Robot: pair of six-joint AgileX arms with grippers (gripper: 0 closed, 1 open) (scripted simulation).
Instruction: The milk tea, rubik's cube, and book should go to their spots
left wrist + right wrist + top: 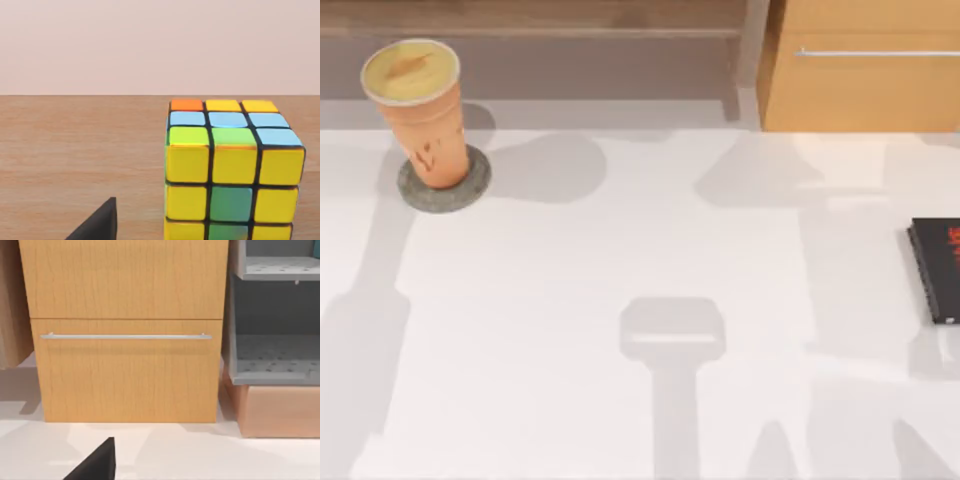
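Left gripper (95, 222) beside rubik's cube (232, 172) on wooden surface (75, 150), finger state unclear; milk tea (420, 110) already on coaster (445, 185) at table's far left; off-centre approach could nudge cube.

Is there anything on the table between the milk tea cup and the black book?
No. In the top view, only bare white table with shadows lies between the milk tea on its coaster and the black book.
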